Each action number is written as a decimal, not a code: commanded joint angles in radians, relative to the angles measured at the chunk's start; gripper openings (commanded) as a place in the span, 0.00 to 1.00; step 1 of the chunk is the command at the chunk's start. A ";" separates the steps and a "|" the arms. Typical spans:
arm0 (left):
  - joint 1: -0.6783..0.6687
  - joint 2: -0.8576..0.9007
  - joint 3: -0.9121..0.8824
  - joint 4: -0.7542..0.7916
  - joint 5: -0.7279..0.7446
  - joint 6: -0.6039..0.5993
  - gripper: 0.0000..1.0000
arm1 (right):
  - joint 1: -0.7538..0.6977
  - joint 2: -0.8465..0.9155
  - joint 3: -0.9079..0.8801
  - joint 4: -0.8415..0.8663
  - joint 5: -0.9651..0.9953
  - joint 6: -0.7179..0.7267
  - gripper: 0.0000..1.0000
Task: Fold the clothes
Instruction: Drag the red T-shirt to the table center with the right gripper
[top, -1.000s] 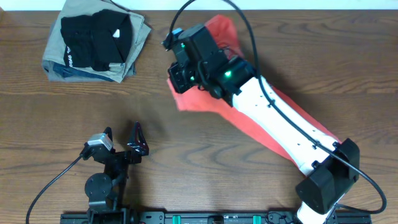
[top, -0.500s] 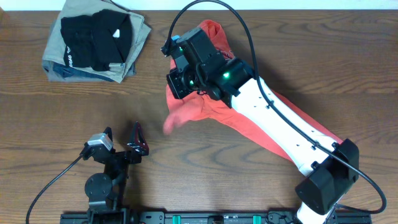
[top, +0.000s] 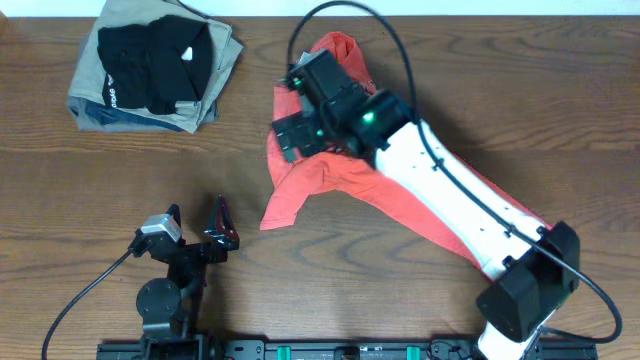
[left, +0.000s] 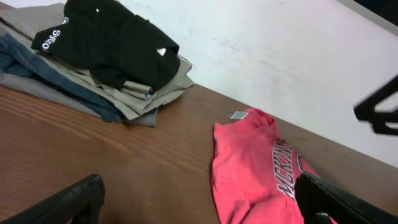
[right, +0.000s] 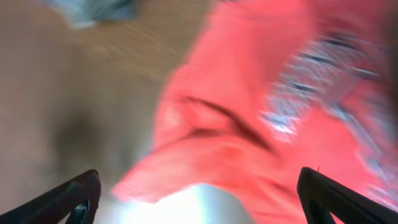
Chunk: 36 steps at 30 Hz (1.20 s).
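Right now the red-orange T-shirt (top: 330, 182) lies rumpled on the wooden table (top: 100, 180), toward the far edge and right of centre. From there it trails diagonally toward the near right corner, mostly hidden under my right arm. It is not flat: the cloth is bunched, and one pointed flap (top: 279, 211) sticks out toward the near left. Through the left wrist camera I can see the lettering (left: 283, 175) running along the fabric in dark block characters with white edging, and a small pale tag (left: 238, 115) at the shirt's far end.

My right gripper (top: 291, 138) hangs over the shirt's left part. Its wrist view is badly blurred, but the two fingers sit wide apart at the frame's lower corners with nothing between them except the shirt below.

My left gripper (top: 197, 226) sits near the front left, well apart from the shirt, fingers spread and holding nothing.

At the far left corner is a stack of folded clothes (top: 150, 75), with a black garment (top: 155, 55) lying on top of a khaki one (top: 222, 72).
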<state>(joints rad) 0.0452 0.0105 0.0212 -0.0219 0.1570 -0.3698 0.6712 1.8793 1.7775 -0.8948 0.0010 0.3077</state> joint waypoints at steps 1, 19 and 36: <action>0.004 -0.006 -0.017 -0.033 0.014 -0.002 0.98 | -0.091 0.018 0.005 -0.042 0.222 0.057 0.99; 0.004 -0.006 -0.017 -0.033 0.014 -0.002 0.98 | -0.304 0.024 -0.264 0.143 0.010 0.165 0.99; 0.004 -0.006 -0.017 -0.033 0.014 -0.002 0.98 | -0.341 -0.315 -0.225 -0.146 0.034 0.238 0.99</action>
<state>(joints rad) 0.0452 0.0105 0.0212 -0.0219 0.1574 -0.3702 0.3367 1.7039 1.5204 -1.0080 0.0143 0.5129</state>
